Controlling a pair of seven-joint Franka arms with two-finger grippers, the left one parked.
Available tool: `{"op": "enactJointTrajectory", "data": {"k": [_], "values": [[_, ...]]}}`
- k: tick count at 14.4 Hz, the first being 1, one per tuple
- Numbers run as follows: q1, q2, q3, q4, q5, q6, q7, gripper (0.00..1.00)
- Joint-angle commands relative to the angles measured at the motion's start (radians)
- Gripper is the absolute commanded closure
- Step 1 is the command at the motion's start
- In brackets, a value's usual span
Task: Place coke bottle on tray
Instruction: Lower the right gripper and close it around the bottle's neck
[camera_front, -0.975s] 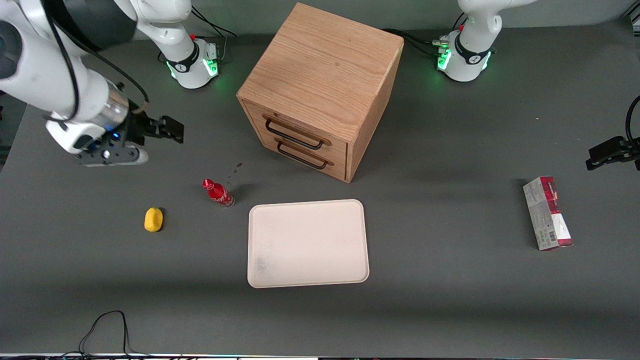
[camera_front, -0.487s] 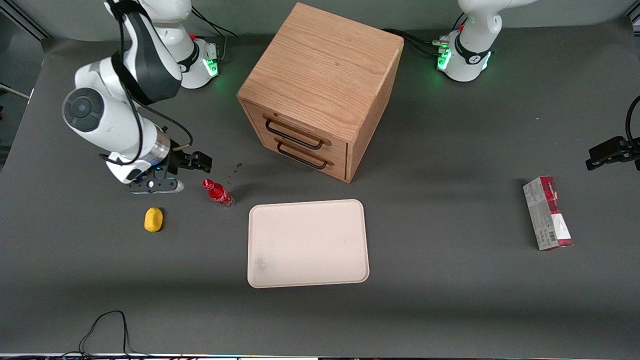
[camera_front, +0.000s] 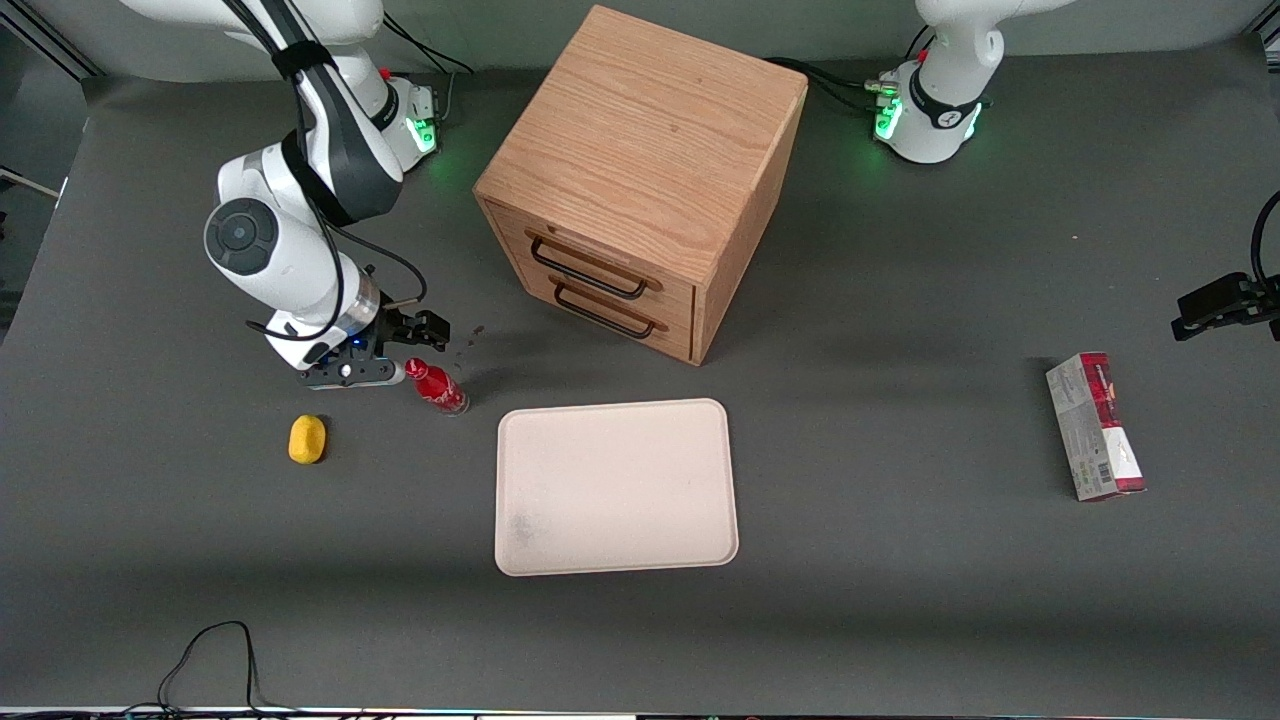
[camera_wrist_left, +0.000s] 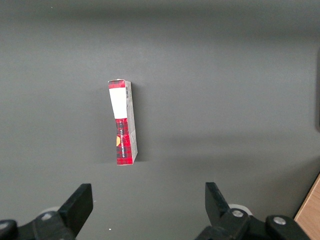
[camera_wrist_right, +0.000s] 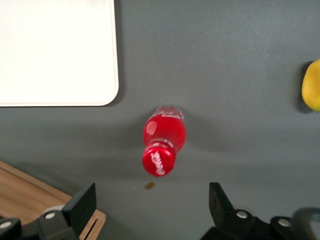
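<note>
right arm: bent low | hand (camera_front: 405, 350): fingers spread; pointing down

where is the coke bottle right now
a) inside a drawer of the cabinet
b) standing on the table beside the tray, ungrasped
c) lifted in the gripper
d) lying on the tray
b: the coke bottle stands upright on the grey table, off the tray near one of its corners, while the gripper sits just above its cap with jaws open and not closed on it.
</note>
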Motion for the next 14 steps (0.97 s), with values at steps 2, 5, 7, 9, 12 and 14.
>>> {"op": "enactJointTrajectory", "data": {"k": [2, 5, 7, 9, 12, 14], "values": [[0.006, 0.063, -0.002, 0.005, -0.055, 0.068, 0.021, 0.00], [0.006, 0.068, -0.002, 0.005, -0.057, 0.069, 0.021, 0.00], [0.006, 0.069, -0.002, 0.006, -0.057, 0.071, 0.021, 0.00], [0.005, 0.069, -0.002, 0.006, -0.057, 0.073, 0.021, 0.03], [0.003, 0.071, -0.002, 0.009, -0.057, 0.073, 0.022, 0.51], [0.003, 0.071, -0.003, 0.011, -0.057, 0.073, 0.047, 0.90]]}}
